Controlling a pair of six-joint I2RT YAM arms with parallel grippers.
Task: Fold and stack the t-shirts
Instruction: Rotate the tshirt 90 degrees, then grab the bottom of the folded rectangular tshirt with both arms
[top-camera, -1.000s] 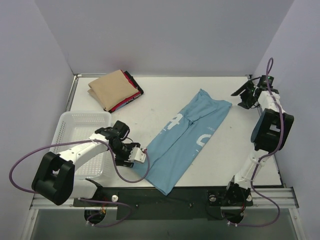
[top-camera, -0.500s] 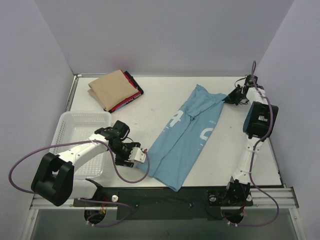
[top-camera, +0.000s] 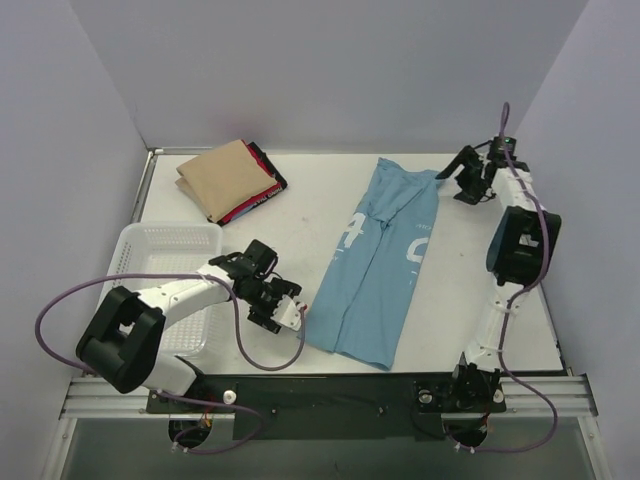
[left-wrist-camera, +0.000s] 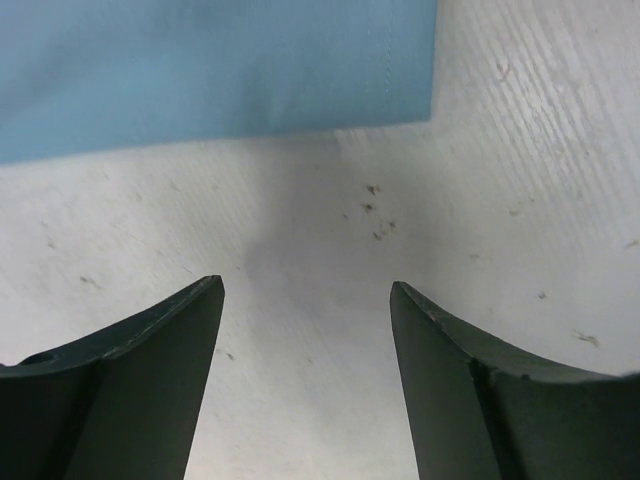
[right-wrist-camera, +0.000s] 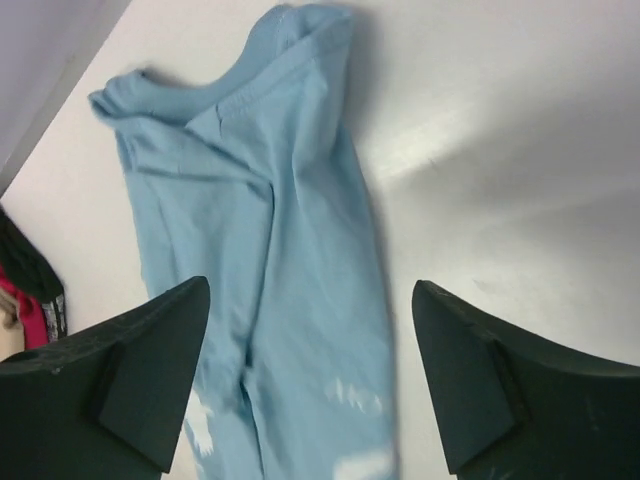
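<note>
Left fingers (left-wrist-camera: 140, 390) and right fingers (right-wrist-camera: 130, 370) stand spread, empty, at opposite ends of the light blue t-shirt (top-camera: 385, 260) lying narrow-folded on the desk (top-camera: 320, 200). Pinching only the top layer would likely pull the fold apart when lifted.

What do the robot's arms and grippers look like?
The left arm and right arm are white links with bulky black joint housings, each trailing a loose purple cable. The left gripper and right gripper each have two dark, wedge-shaped fingers with blunt tips.
</note>
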